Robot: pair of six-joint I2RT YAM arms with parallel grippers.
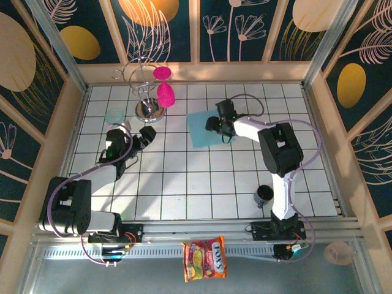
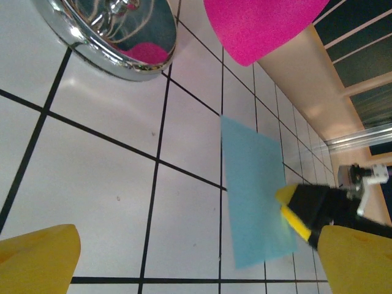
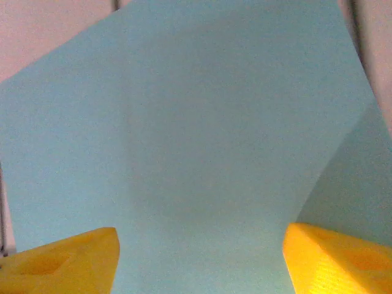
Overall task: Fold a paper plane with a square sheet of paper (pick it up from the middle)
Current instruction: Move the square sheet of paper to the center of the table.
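The square sheet of paper (image 1: 202, 128), light blue, lies on the white tiles right of the table's middle. It also shows flat in the left wrist view (image 2: 254, 184). My right gripper (image 1: 215, 125) stands over the sheet's middle. Its yellow fingers (image 3: 58, 263) are wide apart, with the sheet (image 3: 196, 135) spanning the gap between them. The right gripper (image 3: 199, 260) is open. Both right fingertips are over the paper. My left gripper (image 1: 144, 137) hovers open over bare tiles about two tiles left of the sheet, with nothing between its fingers (image 2: 37, 260). The paper has no plane shape.
A chrome stand (image 1: 147, 110) holding a pink goblet (image 1: 165, 94) stands at the back, left of the sheet. A translucent teal cup (image 1: 114, 116) is beside my left arm. A dark mug (image 1: 264, 195) sits near the right base. Wooden walls ring the table. A snack packet (image 1: 205, 258) lies beyond the front rail.
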